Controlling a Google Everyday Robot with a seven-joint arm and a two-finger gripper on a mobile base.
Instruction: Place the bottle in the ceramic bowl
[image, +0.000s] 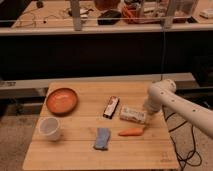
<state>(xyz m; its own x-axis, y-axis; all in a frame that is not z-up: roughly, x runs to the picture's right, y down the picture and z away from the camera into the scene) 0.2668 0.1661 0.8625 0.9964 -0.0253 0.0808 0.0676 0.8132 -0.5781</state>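
I judge this to be the grasping step. The tool (147, 114) sits low at the right end of the bottle (132, 114), which lies on its side on the surface (75, 152), right of centre, between the dark bar (111, 106) and the arm. I cannot tell whether the tool is spread or pinching the bottle. The ceramic bowl (62, 100) stands well apart at the far left. The next move calls for a firm hold, a lift clear of the bar, a carry leftward and a release over the bowl. Reddish marks show on the bottle's label and a red stripe on the bar, but I can read no writing.
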